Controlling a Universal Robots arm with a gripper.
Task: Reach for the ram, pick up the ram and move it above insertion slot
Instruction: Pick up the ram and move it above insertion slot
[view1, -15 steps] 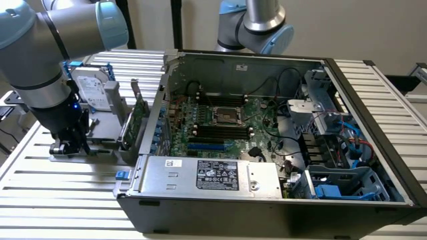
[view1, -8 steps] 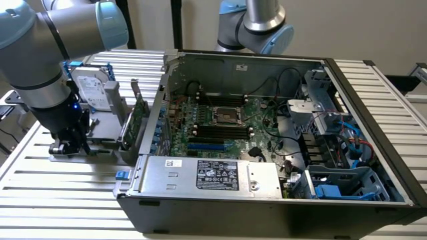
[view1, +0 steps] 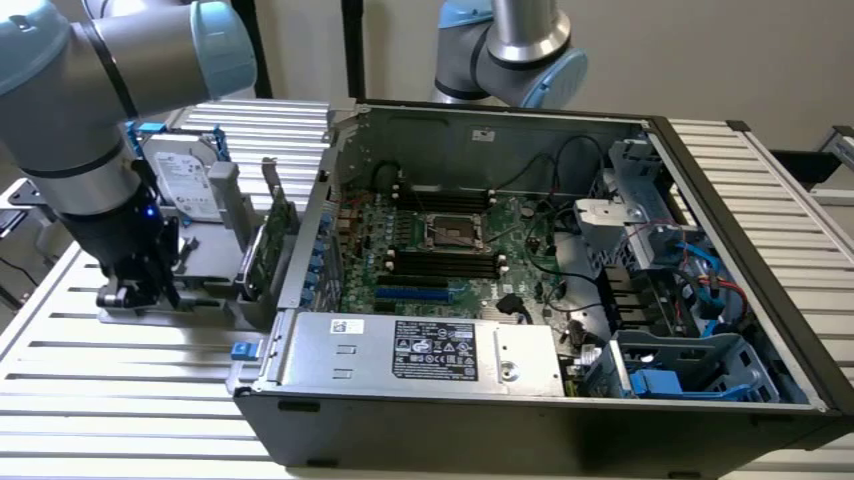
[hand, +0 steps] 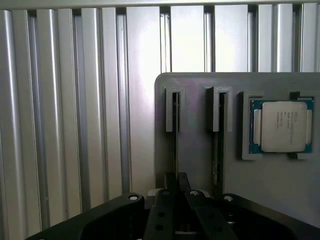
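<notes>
The ram (hand: 175, 135) stands edge-on in one slot of a grey holder (hand: 195, 155), showing as a thin dark line. My gripper (hand: 176, 184) is down over its near end, the two black fingers pressed close on either side of the stick. A second stick (hand: 216, 150) stands in the neighbouring slot. In the exterior view my gripper (view1: 134, 292) is low over the holder (view1: 200, 305) at the exterior view's left, outside the open computer case (view1: 534, 400). The black motherboard slots (view1: 447, 262) lie inside the case, well away from the gripper.
A processor chip (hand: 284, 126) lies in a holder pocket beside the sticks. A hard drive (view1: 187, 180) stands upright behind my gripper, and a green expansion card (view1: 274, 240) stands upright between my gripper and the case wall. Another arm (view1: 514, 50) rises behind the case. Ribbed aluminium table (view1: 120, 380) all round.
</notes>
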